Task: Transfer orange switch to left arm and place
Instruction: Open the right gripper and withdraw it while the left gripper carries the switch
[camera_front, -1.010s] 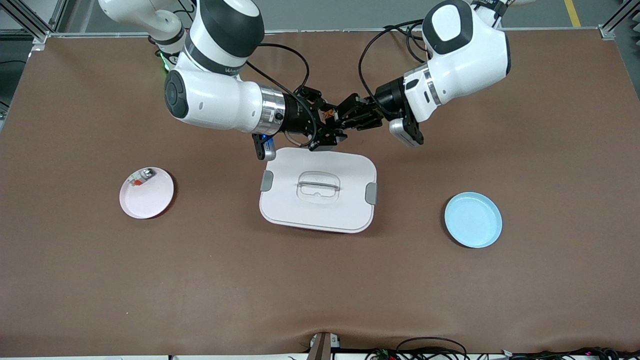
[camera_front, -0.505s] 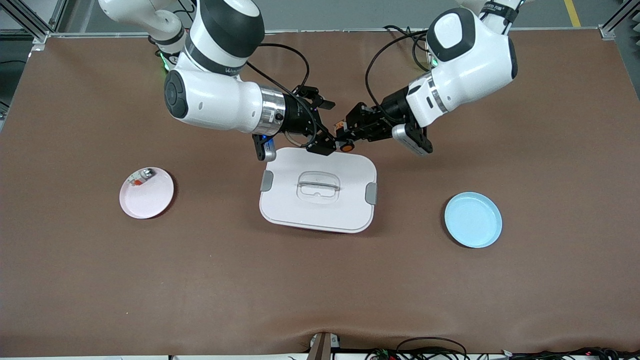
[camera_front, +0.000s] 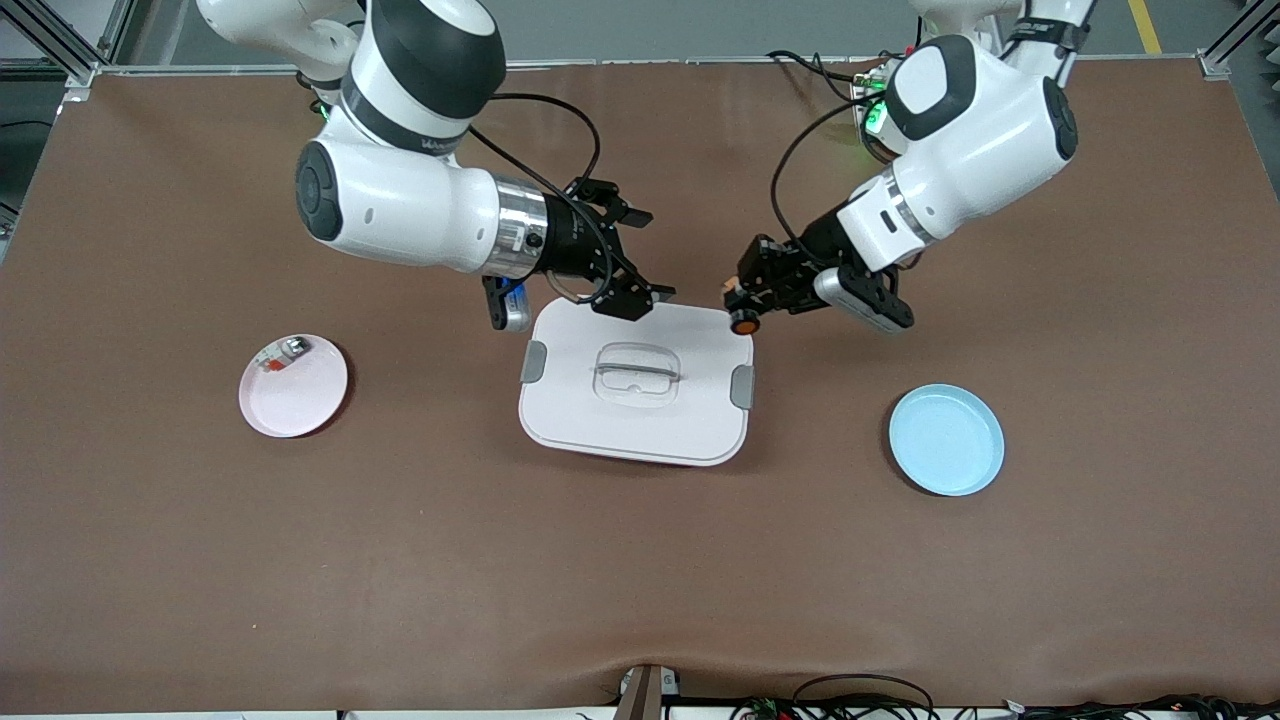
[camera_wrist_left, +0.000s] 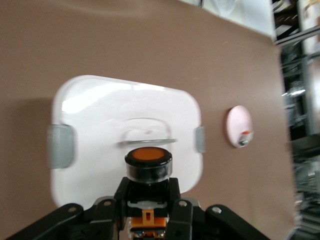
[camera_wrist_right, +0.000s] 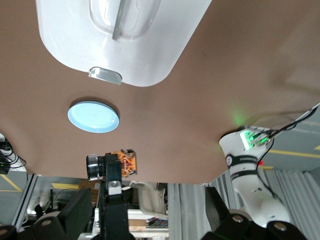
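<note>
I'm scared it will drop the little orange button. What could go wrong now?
The left gripper pinches the tiny black-and-orange switch up in the air by the corner of the big white plastic box. It might slip and fall, or bump the box. The round light-blue plate is small, so it might miss. The open right gripper hangs over the box's edge.

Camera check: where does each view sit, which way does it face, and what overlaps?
Front view: high across the table, facing both arms; left gripper with the orange switch, open right gripper.
Left wrist view: looks down over its own fingers and the switch onto the box.
Right wrist view: over its own fingers, sees the left gripper, box, blue plate.
Shared: box, switch.
</note>
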